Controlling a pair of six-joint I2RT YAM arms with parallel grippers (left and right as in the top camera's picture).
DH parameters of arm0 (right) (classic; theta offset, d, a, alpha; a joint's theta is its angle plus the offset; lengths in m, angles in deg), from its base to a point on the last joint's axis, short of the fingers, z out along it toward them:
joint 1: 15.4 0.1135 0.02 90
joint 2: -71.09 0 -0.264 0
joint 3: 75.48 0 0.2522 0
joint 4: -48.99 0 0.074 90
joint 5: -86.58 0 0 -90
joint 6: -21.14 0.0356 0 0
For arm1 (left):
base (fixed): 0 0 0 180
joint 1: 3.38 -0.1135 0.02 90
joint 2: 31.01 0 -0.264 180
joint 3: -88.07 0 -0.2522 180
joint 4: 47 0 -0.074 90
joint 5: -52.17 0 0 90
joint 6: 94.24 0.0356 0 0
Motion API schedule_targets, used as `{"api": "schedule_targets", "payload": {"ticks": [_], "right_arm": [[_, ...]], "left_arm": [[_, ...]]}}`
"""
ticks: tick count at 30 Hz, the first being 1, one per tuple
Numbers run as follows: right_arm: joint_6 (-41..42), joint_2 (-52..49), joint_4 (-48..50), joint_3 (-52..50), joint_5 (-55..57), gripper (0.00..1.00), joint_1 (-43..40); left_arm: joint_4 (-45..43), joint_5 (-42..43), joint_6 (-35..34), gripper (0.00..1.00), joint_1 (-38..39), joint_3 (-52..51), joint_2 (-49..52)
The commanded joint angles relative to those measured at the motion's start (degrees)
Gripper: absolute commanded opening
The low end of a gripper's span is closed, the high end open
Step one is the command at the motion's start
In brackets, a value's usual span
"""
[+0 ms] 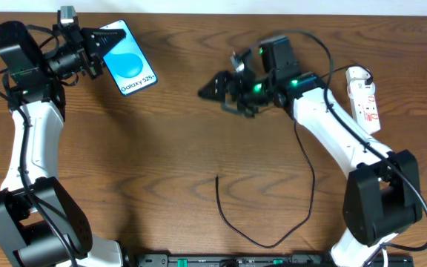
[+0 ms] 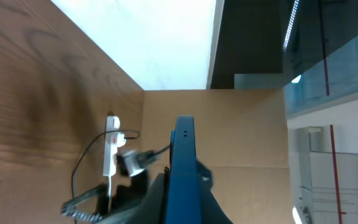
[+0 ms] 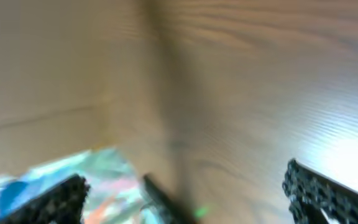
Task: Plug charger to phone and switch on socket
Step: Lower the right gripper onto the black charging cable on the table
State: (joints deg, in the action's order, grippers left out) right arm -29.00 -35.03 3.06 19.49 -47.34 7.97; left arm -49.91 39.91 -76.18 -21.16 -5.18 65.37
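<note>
Clenched on one short end of the phone [image 1: 130, 65] with the left gripper [image 1: 101, 50], at the far left of the table [image 1: 161, 148], blue screen up and the free end aimed toward the centre, probably to keep the charging port clear and steady for the other arm. In the left wrist view, only the phone's thin edge between the jaws, with the white power strip [image 2: 110, 149] far off across the wood. Hovering mid-table with the right gripper [image 1: 213, 89], jaws released and spread wide, fingers [image 3: 61, 196] well apart in the blurred wrist view and nothing clearly between them; a dark streak there, too smeared to name. Down on the table, untouched, the charger cable [image 1: 265, 243], looped toward the near edge, its plug tip [image 1: 217, 178] lying free, well apart from both the phone and the right gripper. At the far right, the power strip beside the right arm; whether switched on, impossible to tell. Next, as a judgement: fetching the plug tip with the empty right gripper, then bringing it to the held phone's free end.
</note>
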Motion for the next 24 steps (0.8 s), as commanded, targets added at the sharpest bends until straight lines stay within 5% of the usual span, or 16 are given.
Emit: {"api": "schedule_targets", "payload": {"ticks": [1,17,24], "right_arm": [[-2.4,0.5,-7.8,0.4,21.3,0.99,2.6],[5.3,0.5,-22.6,0.4,44.4,0.99,19.8],[8.3,0.5,-22.9,-1.2,46.0,0.99,24.5]], "left_arm": [[-0.4,1.1,0.4,0.07,0.0,1.3,-0.9],[-0.4,0.7,0.4,0.08,0.0,1.3,-0.9],[-0.4,0.7,1.0,0.07,0.0,1.3,-0.9]]}}
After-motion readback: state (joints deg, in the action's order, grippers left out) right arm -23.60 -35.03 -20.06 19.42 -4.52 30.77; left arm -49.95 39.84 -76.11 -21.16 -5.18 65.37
